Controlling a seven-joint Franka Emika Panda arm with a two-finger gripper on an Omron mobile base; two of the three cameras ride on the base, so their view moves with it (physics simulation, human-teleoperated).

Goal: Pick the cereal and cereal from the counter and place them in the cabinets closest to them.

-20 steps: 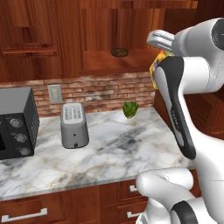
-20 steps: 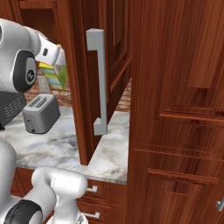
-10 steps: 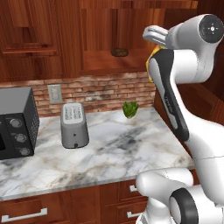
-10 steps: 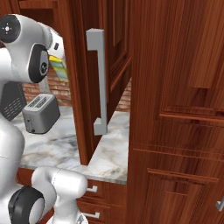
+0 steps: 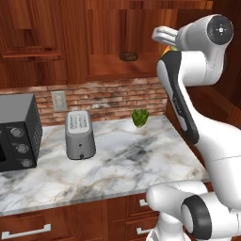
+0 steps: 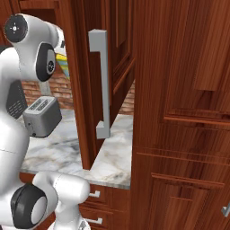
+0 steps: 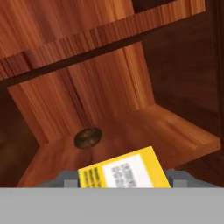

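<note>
Hand view: yellow cereal box sits between the claw tips, held; its white label panel has print too small to read. Beyond it the open cabinet shelf holds one round dark item at the back. Left base view adds a toaster, microwave and green vegetable on the marble surface.

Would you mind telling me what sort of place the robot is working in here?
A home-style kitchen, rendered rather than real: a marble counter carries a toaster and a microwave before a brick backsplash, with dark wooden wall cabinets above.
</note>
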